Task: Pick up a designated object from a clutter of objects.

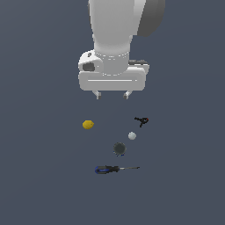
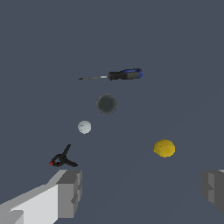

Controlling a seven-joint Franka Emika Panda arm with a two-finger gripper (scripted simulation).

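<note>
Above the scattered items, the arm (image 1: 116,30) hangs straight down from the top of the exterior view, wrist vertical and hand level. Its gripper (image 1: 112,95) points downward with the two fingers (image 1: 98,95) spread wide; they hold nothing and touch nothing, well clear of the floor (image 1: 39,176). The screwdriver (image 1: 115,168) lies flat nearest the exterior camera, farthest from the gripper, its blue-and-black handle toward the exterior view's left and its thin shaft toward the right. Just beyond it sits the disc (image 1: 119,149), then the white ball (image 1: 132,136). The clamp (image 1: 141,120) lies on the right, closest to the fingers, and the lemon (image 1: 88,125) on the left, apart from the rest.
</note>
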